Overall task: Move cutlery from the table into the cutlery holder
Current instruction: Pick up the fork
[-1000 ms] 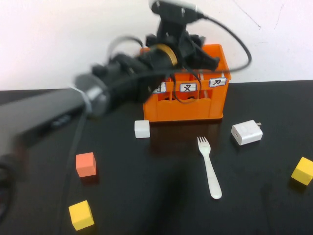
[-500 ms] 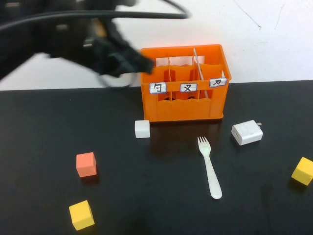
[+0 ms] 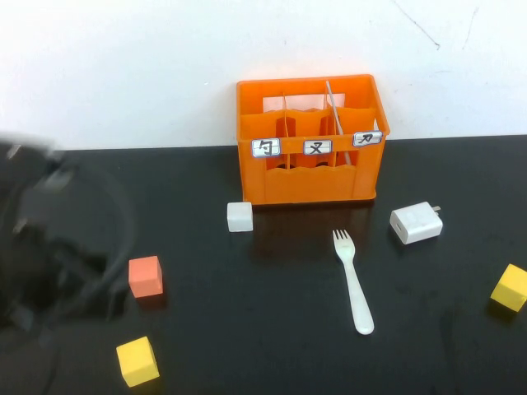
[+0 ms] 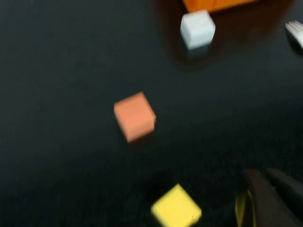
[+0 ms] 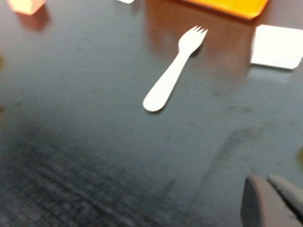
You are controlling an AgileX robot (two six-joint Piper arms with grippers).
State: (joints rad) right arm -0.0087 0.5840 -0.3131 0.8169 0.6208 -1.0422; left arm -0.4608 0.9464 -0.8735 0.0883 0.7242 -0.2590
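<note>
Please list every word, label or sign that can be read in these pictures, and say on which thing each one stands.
"勺": left white label on the front of the orange cutlery holder.
"叉": middle label on the same holder.
"刀": right label, tilted, on the same holder.
White charger block: no print can be read.
The fork and the cubes show no text.

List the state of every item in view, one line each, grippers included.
cutlery holder: upright on the table, knife inside.
knife: standing in the holder's right compartment.
fork: flat on the table, untouched.
left gripper: shut, empty, above the table's left side.
right gripper: shut, empty, parked near the fork.
</note>
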